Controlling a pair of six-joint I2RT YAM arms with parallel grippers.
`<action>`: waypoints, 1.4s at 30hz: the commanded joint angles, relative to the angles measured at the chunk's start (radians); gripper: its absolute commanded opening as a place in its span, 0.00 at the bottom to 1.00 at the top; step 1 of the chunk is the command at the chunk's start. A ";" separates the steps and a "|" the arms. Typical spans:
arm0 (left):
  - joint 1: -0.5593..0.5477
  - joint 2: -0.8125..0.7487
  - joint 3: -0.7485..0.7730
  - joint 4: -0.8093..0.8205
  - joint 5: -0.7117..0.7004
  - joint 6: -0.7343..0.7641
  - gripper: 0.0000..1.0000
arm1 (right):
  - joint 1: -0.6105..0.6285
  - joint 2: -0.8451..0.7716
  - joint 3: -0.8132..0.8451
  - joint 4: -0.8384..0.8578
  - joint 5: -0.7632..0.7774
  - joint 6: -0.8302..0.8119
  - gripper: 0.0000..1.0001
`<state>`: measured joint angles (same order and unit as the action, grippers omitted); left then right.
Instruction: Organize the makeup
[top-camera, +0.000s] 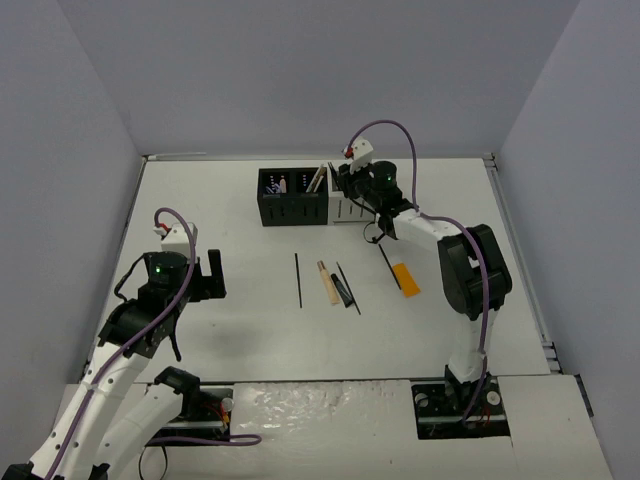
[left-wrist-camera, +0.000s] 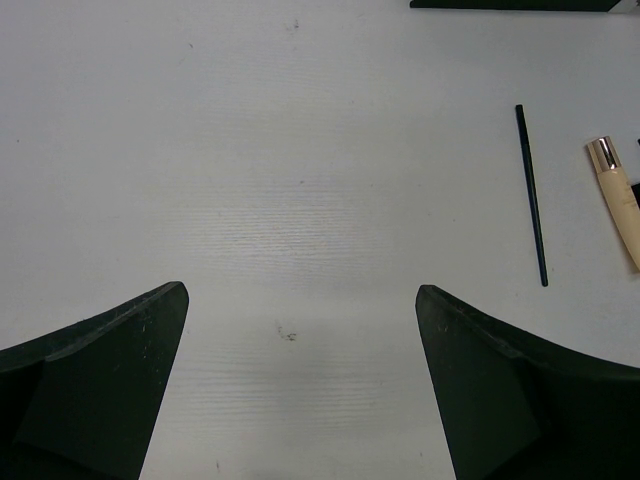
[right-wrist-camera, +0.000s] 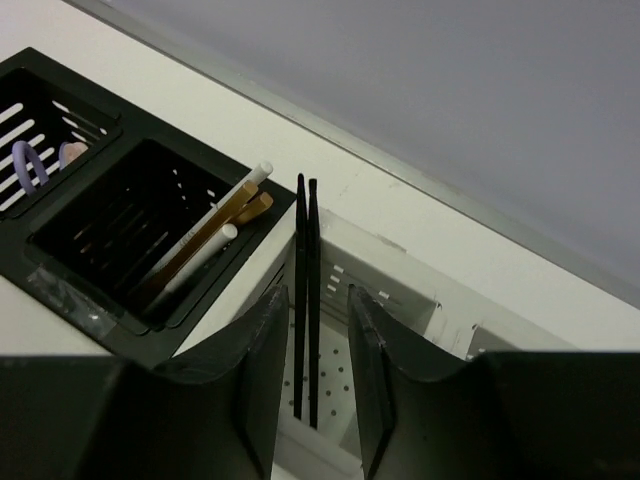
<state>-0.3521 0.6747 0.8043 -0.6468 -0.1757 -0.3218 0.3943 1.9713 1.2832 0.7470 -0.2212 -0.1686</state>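
Several makeup items lie loose mid-table: a thin black pencil (top-camera: 297, 279), a tan tube (top-camera: 327, 282), a small black tube (top-camera: 345, 288), another black pencil (top-camera: 389, 267) and a flat orange tube (top-camera: 405, 278). My right gripper (top-camera: 345, 180) hovers over the white organizer (right-wrist-camera: 400, 270). Its jaws (right-wrist-camera: 317, 295) stand slightly apart on either side of two thin black sticks (right-wrist-camera: 304, 240) that stand in the box, without touching them. My left gripper (left-wrist-camera: 300, 300) is open and empty over bare table at the left. The black pencil (left-wrist-camera: 531, 195) and tan tube (left-wrist-camera: 620, 200) lie to its right.
The black organizer (top-camera: 292, 197) stands left of the white one at the back. It holds tan and white pencils (right-wrist-camera: 215, 235) and lilac scissor handles (right-wrist-camera: 30, 160). Grey walls enclose the table on three sides.
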 joint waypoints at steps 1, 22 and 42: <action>0.007 -0.004 0.017 0.050 0.007 0.015 0.97 | 0.003 -0.195 -0.018 0.006 0.001 0.002 0.35; 0.008 -0.004 0.018 0.049 0.018 0.013 0.97 | 0.002 -0.542 -0.298 -0.816 0.127 0.314 0.48; 0.008 0.001 0.019 0.045 0.012 0.012 0.97 | -0.004 -0.337 -0.354 -0.804 0.183 0.341 0.46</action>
<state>-0.3514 0.6712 0.8043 -0.6468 -0.1555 -0.3218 0.3931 1.6304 0.9092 -0.0862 -0.0824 0.1606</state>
